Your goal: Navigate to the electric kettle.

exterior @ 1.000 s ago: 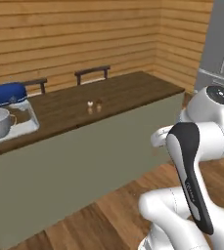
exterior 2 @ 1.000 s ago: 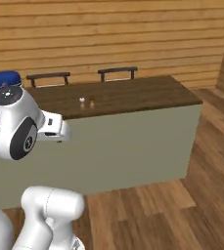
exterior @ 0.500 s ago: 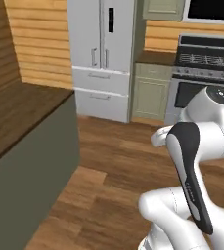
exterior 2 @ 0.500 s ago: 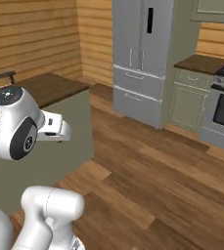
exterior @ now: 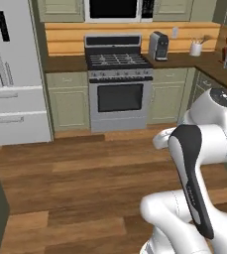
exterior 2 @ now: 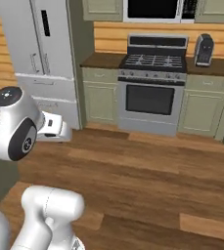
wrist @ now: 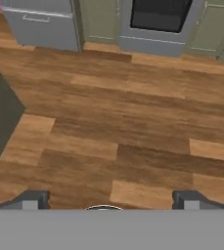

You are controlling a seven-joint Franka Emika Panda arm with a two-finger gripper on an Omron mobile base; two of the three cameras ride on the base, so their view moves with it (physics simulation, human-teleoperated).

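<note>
Though the base faced the stove (exterior: 117,79) with the coffee machine (exterior: 158,45) on the surface (exterior: 211,62) to its right, I could not tell where the electric kettle stood. The drive therefore looked well short of done, with the kettle's spot yet to be found and approached. The hand (wrist: 111,202) was released, its fingertips wide apart and grasping nothing. The wood floor (exterior: 85,168) lay broad and bare up to the cabinets. The dark island corner (wrist: 1,122) on the left and the fridge (exterior: 11,74) were the edges to mind.

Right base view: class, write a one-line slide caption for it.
Robot arm faces a steel stove between the fridge and a boxy coffee machine, across bare wood floor.
</note>
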